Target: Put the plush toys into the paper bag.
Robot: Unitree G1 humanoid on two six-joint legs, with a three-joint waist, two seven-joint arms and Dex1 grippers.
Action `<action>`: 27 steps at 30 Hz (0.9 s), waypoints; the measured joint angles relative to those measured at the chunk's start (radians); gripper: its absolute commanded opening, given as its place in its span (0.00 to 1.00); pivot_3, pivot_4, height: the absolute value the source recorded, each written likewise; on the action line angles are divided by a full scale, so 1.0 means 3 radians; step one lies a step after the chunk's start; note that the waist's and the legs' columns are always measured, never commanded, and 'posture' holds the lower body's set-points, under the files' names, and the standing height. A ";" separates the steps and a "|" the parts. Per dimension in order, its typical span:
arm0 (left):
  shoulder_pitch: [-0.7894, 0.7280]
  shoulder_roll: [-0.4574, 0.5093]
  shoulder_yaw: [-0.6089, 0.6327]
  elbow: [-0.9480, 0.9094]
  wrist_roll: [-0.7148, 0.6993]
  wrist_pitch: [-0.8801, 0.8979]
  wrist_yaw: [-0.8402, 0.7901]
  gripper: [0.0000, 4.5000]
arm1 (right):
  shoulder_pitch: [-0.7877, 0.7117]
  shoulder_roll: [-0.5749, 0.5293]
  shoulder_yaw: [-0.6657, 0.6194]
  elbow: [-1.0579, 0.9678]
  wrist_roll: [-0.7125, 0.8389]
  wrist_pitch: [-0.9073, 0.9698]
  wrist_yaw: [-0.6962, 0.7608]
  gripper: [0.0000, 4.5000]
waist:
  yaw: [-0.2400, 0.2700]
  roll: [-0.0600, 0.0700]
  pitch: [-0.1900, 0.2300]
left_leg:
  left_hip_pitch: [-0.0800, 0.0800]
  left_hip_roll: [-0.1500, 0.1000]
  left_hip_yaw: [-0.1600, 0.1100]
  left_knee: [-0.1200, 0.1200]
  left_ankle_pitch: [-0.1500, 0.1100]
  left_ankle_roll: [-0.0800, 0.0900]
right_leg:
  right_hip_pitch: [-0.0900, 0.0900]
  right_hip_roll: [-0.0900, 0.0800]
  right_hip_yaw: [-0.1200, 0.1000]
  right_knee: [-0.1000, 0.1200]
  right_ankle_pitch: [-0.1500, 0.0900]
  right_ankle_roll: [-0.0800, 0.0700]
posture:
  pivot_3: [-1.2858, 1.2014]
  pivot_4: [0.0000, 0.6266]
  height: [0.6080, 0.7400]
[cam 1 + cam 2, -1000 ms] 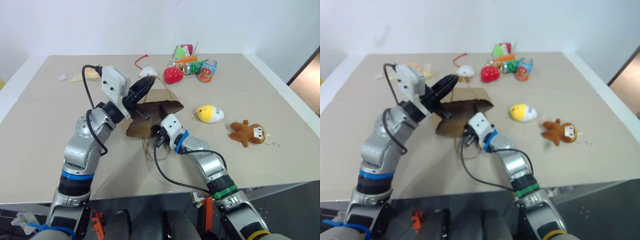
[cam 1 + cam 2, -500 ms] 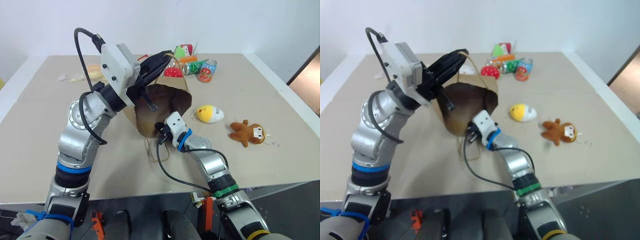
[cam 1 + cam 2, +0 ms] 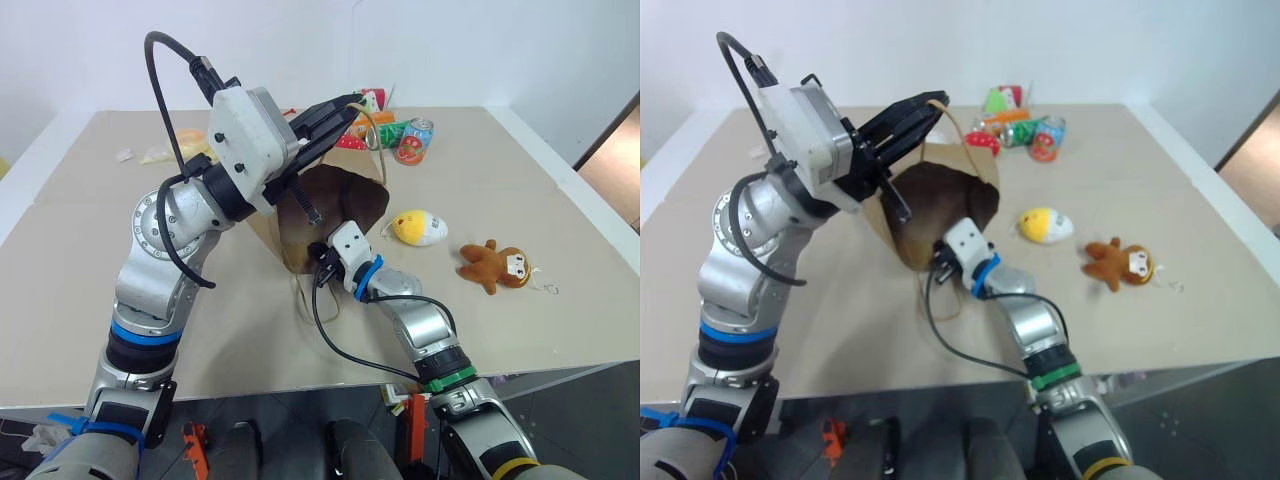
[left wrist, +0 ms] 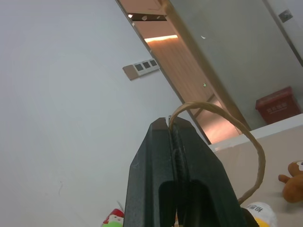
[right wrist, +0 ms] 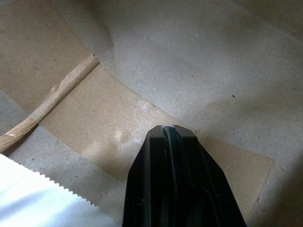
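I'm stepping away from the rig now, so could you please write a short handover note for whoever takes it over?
Left gripper: shut on a loop handle of the paper bag, holding it up so the mouth gapes.
Right gripper: shut on the bag's near rim, low by the table.
Yellow egg toy and brown monkey: both lying on the table, right of the bag.
Done: bag opened.
Left: both toys to go in.
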 measured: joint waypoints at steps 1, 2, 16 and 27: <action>0.0019 -0.0014 0.0016 0.0007 0.0003 0.0012 0.0029 0.00 | -0.0002 -0.0001 0.0000 0.0000 0.0000 -0.0002 0.0002 0.01 | 0.0000 0.0000 0.0000 | 0.0000 0.0000 0.0000 0.0000 0.0000 0.0000 | 0.0000 0.0000 0.0000 0.0000 0.0000 0.0000 | 0.52 0.24 1.00; 0.0084 -0.0039 0.0050 0.0018 0.0003 0.0042 0.0090 0.00 | -0.0003 -0.0003 0.0000 0.0000 0.0000 -0.0003 0.0005 0.01 | -0.0002 0.0000 0.0000 | 0.0002 0.0000 0.0000 0.0000 0.0000 0.0000 | 0.0000 0.0000 0.0001 0.0000 0.0000 0.0000 | 0.52 0.24 1.00; 0.0541 -0.0140 0.0281 0.0310 0.0000 0.0331 0.0446 0.00 | 0.0166 -0.0584 -0.0139 -0.0867 0.0619 0.0516 0.0967 0.01 | 0.0006 0.0000 0.0000 | -0.0004 0.0000 -0.0002 -0.0001 -0.0001 -0.0001 | -0.0002 0.0003 0.0002 0.0000 -0.0001 -0.0001 | 0.52 0.24 1.00; 0.0673 -0.0136 0.0172 0.0186 0.0003 0.0374 0.0414 0.00 | 0.0156 -0.1329 -0.0898 -0.1201 0.1366 0.1096 0.1377 0.40 | 0.0005 0.0000 0.0000 | -0.0003 0.0000 0.0001 0.0000 0.0000 0.0000 | -0.0002 0.0003 0.0005 -0.0001 -0.0001 -0.0001 | 0.52 0.24 1.00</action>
